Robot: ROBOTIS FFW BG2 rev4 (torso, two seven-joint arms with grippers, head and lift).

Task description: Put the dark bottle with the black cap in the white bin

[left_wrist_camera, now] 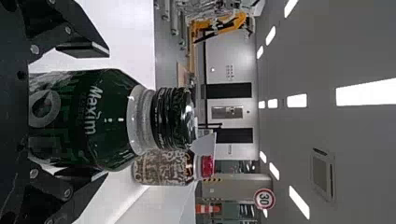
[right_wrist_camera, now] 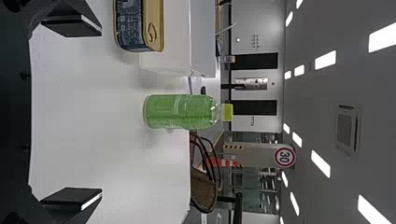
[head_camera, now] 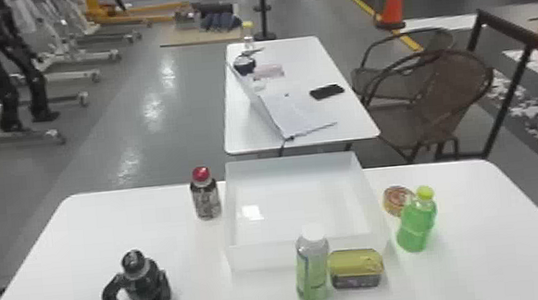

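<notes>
Head view, dark bottle [head_camera: 141,278] upright within left tool [head_camera: 138,285], its fingers partly open, gap beside the bottle, nothing gripped

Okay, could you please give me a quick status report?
Left gripper open around dark bottle. Right gripper open, empty. Red-capped bottle beside white bin, possibly in the way.

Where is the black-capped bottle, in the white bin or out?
Out: the dark bottle is upright between the fingers of the left claw, left of the white bin and outside its walls.
</notes>
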